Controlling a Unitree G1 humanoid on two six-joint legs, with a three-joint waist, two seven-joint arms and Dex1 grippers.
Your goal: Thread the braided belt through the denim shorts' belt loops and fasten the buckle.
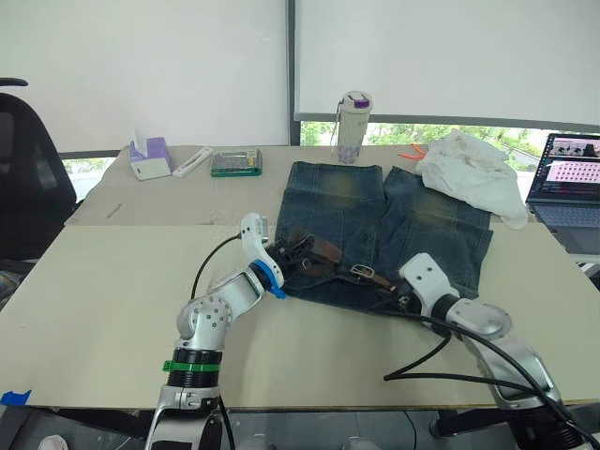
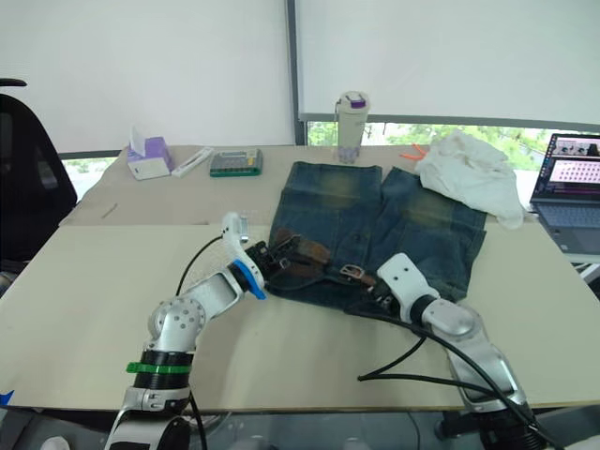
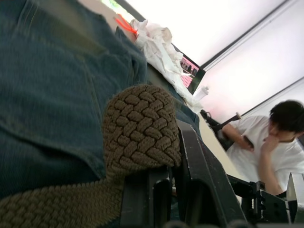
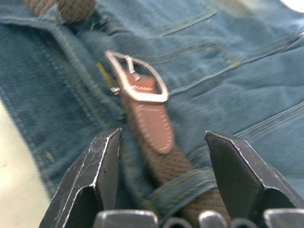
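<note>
Belt [image 3: 142, 130] end pinched in left hand [image 3: 164, 183], tip hidden.

We see bright daylight from the window [image 1: 450, 131] behind the table [image 1: 112, 281]; soft shadows, and close wrist views blur.

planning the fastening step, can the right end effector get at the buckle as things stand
Probably yes: the right end effector is open just short of the buckle, which lies bare on the denim shorts with nothing between.

Braided belt [image 1: 323, 258] lies across denim shorts' [image 1: 422, 220] waistband.
</note>
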